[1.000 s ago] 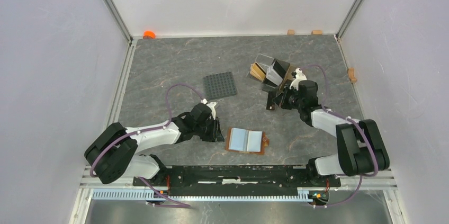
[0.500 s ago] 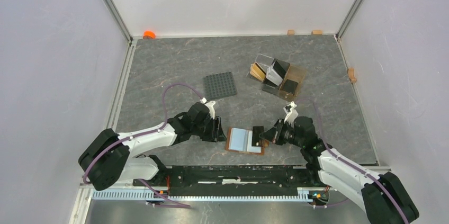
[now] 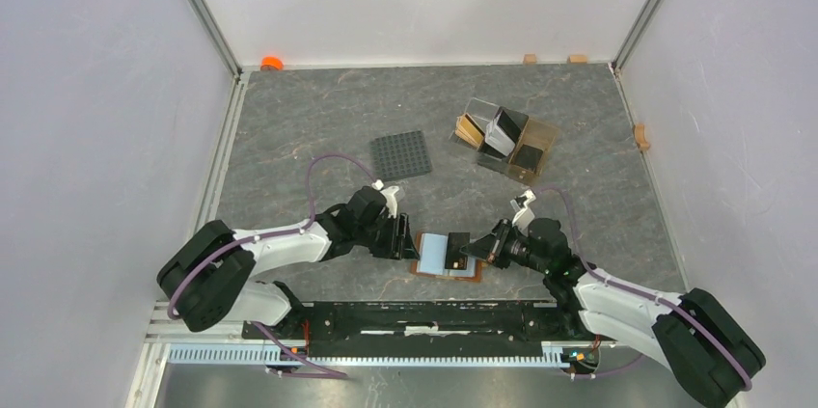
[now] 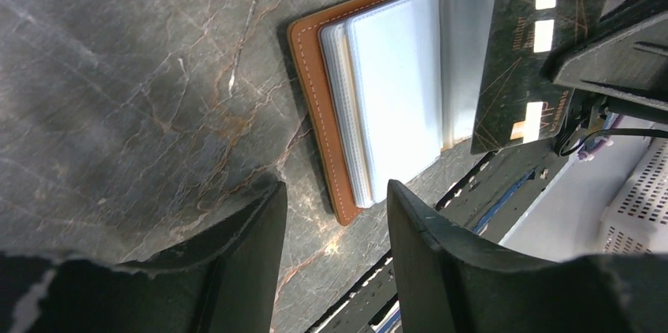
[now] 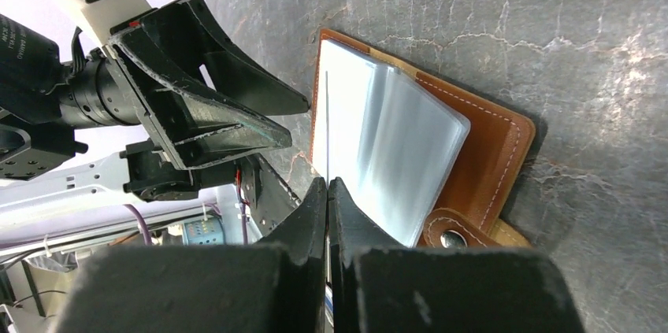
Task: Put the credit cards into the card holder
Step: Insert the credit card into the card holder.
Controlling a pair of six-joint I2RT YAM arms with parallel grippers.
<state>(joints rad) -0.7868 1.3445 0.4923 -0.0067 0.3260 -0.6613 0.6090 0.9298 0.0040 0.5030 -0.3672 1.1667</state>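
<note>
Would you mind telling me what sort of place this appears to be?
Probably a robot lab test cell: plain white walls in metal framing enclose a grey marbled tabletop, with left arm and right arm bolted to a rail at its near edge.

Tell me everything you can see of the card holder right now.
The card holder lies open and flat on the grey marbled table near its front edge. Brown leather cover with pale stitching, clear plastic sleeves fanned inside, a strap with a metal snap stud on its right edge. The right tool, shut on a black card, holds it over the sleeves; contact is unclear. The open left tool sits at its left edge.
</note>
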